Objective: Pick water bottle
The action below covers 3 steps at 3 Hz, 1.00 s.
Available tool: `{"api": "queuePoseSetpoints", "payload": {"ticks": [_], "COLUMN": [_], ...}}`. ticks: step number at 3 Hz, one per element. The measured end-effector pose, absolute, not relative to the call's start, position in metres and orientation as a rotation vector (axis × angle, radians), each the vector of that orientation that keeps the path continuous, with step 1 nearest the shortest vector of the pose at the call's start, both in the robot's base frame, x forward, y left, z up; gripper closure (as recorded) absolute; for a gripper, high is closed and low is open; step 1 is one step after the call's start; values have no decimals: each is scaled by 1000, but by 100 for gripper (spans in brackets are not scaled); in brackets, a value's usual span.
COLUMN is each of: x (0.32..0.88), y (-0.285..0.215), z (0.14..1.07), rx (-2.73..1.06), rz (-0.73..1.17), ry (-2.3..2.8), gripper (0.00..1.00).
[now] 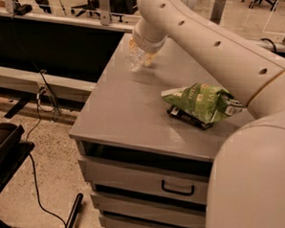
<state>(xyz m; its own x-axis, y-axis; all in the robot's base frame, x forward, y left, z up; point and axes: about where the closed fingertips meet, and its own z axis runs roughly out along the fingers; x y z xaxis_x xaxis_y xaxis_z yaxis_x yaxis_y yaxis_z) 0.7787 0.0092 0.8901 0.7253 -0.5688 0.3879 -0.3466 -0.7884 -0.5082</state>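
The water bottle (134,62), small and clear with a ribbed body, is at the far left part of the grey cabinet top (128,110). My gripper (141,54) comes down from the big white arm right over it. Its yellowish fingers (150,59) flank the bottle's upper part and are closed on it. The bottle hangs tilted, its lower end just above the surface, with a faint shadow beneath. The bottle's cap is hidden by the gripper.
A green snack bag (203,102) lies on a dark flat packet (185,117) at the right of the top. The cabinet has drawers with a handle (178,188). Cables (42,106) run on the floor at left, beside a black bin (2,147).
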Motion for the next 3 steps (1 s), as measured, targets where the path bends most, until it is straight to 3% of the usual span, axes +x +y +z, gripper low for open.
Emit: {"api": "queuePoseSetpoints", "payload": {"ticks": [1,3], "x": [773,768], "y": [6,2], "z": [918,938], "rx": [-2399,-2287], "rz": [-725,-658], "ry": [710,718], "gripper": [100,100]}}
